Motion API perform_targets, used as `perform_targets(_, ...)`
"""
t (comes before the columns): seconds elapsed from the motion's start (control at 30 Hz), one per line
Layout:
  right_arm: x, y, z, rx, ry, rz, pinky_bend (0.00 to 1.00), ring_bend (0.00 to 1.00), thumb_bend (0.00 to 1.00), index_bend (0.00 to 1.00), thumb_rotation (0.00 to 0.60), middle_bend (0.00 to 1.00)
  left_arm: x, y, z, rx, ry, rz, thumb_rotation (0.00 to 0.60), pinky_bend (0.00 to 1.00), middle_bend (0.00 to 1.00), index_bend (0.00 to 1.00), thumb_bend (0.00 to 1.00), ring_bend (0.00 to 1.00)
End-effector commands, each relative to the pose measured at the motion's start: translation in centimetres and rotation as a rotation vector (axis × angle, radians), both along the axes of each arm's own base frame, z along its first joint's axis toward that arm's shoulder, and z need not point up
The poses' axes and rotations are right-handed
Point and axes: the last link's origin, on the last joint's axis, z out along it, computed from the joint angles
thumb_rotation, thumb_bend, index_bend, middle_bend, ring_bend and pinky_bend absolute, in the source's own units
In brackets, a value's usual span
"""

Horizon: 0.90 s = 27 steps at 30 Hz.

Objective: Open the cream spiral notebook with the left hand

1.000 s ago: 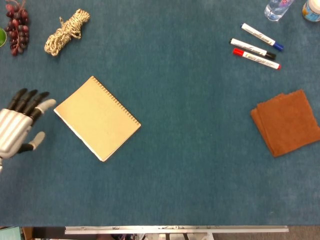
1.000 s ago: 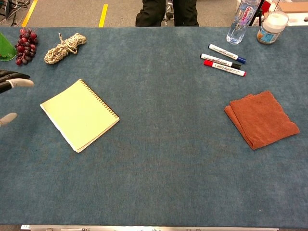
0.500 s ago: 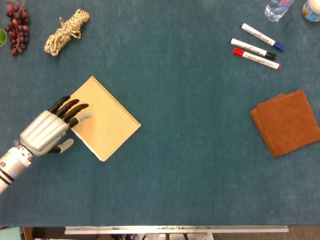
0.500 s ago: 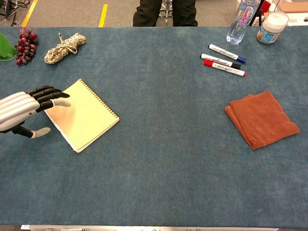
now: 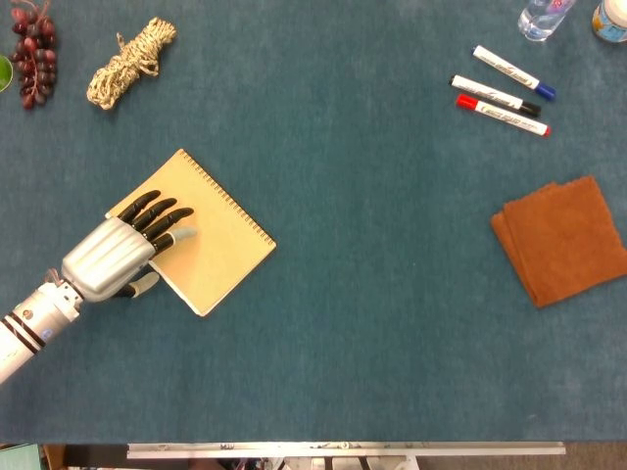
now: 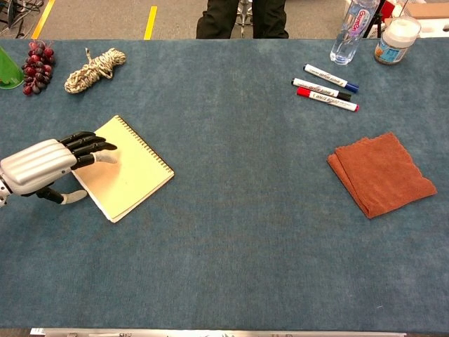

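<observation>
Left robot hand [image 5: 116,258] moved further over closed cream notebook [image 5: 211,240], fingers [image 5: 157,211] spread, holding nothing

We see the notebook [image 5: 201,231] left of centre on the table [image 5: 372,323], our left hand [image 5: 118,257] over its left edge; rope [image 5: 128,61] behind it, markers [image 5: 502,92] far right (cloth [image 5: 563,238] nearer us).

A blue felt-covered table [image 6: 231,232] fills the scene, with grey floor [image 6: 91,17] and yellow floor lines [image 6: 150,21] beyond its far edge.
</observation>
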Motion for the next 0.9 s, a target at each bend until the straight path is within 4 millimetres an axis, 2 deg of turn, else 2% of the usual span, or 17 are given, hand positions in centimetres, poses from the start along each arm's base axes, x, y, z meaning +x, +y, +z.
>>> perform_targets(0.03, -0.1, 0.1, 0.0, -0.002, -0.001, -0.003, 0.29, 0.18, 0.23, 0.31, 0.6, 0.27, 0.2, 0.1, -0.3, -0.006, -0.006, -0.003, 0.6, 0.02, 0.09, 0.16, 0.3, 0.03)
perform_targets(0.37, -0.7, 0.5, 0.2, -0.016, -0.001, -0.025, 0.29, 0.18, 0.23, 0.31, 0.6, 0.27, 1.3, 1.2, -1.4, -0.015, -0.026, -0.012, 0.6, 0.02, 0.09, 0.17, 0.3, 0.03)
perform_targets(0.6, -0.9, 0.6, 0.2, -0.021, -0.002, -0.028, 0.29, 0.18, 0.23, 0.31, 0.6, 0.27, 1.0, 1.5, -1.8, -0.018, 0.0, 0.009, 0.6, 0.02, 0.09, 0.17, 0.3, 0.03)
perform_targets(0.9, -1.1, 0.5, 0.3, -0.028, -0.002, -0.03, 0.29, 0.18, 0.23, 0.31, 0.6, 0.27, 2.2, 1.8, -2.2, -0.036, -0.113, 0.062, 0.6, 0.02, 0.1, 0.19, 0.3, 0.03)
